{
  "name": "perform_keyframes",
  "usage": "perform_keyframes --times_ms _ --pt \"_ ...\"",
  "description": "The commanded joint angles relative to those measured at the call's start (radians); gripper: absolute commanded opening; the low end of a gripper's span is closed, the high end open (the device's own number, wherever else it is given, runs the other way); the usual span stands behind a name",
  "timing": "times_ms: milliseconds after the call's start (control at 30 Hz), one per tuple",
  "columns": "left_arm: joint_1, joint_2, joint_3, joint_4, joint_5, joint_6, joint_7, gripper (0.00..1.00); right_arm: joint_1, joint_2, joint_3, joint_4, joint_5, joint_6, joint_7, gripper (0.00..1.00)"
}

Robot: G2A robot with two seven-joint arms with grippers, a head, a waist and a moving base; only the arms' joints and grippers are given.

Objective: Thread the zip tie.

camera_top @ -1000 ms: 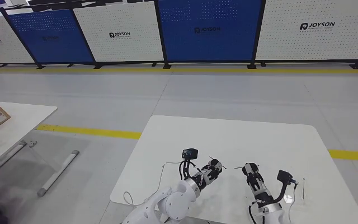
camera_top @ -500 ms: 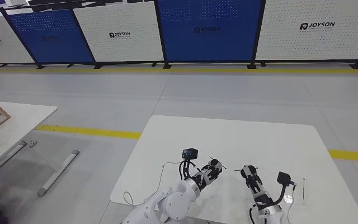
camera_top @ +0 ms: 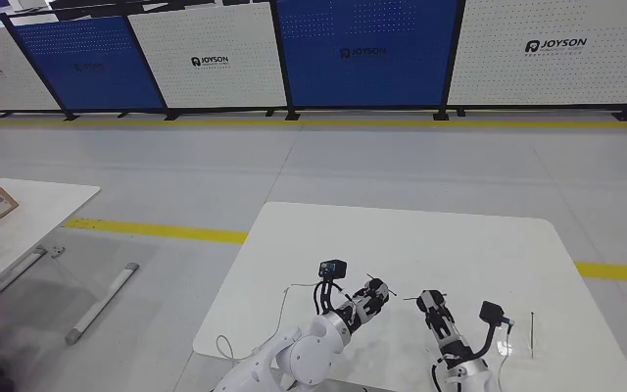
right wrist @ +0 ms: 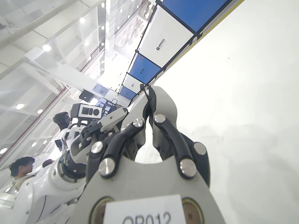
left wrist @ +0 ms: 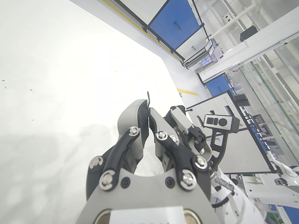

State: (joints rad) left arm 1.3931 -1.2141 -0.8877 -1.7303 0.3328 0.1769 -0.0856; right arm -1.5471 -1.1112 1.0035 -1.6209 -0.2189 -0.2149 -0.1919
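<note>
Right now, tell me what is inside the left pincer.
A thin black zip tie is clamped in the shut left pincer; it sticks out on both sides. The part it grips is covered.

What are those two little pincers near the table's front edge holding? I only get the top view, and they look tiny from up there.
Observer: The left pincer is shut on a thin black zip tie; it sticks out on both sides of the tips.
Operator: And the other one?
Observer: The right pincer is shut as well, on a black strip whose small blocky end pokes out. I can't tell whether it is the same tie.
</note>
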Motion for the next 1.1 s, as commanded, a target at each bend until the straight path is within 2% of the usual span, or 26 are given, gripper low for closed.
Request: perform_keyframes --times_ms 0,133,433,700,1000,1067 --pt "0.000 0.000 0.000 0.000 0.000 0.000 0.000 0.00 0.001 -0.003 -0.003 0.004 -0.001 -0.008 0.007 0.00" --pt "0.000 0.000 0.000 0.000 0.000 0.000 0.000 0.00 -0.002 -0.012 -0.005 0.012 -0.020 -0.017 -0.040 0.00" --pt "0.000 0.000 0.000 0.000 0.000 0.000 0.000 0.00 -0.002 -0.013 -0.005 0.012 -0.020 -0.016 -0.039 0.00" --pt "0.000 0.000 0.000 0.000 0.000 0.000 0.000 0.00 0.004 -0.027 0.003 0.015 0.006 -0.035 -0.040 0.00" --pt "0.000 0.000 0.000 0.000 0.000 0.000 0.000 0.00 0.004 -0.028 0.005 0.016 0.007 -0.033 -0.044 0.00" --pt "0.000 0.000 0.000 0.000 0.000 0.000 0.000 0.00 0.008 -0.031 0.003 0.016 0.009 -0.015 -0.024 0.00"
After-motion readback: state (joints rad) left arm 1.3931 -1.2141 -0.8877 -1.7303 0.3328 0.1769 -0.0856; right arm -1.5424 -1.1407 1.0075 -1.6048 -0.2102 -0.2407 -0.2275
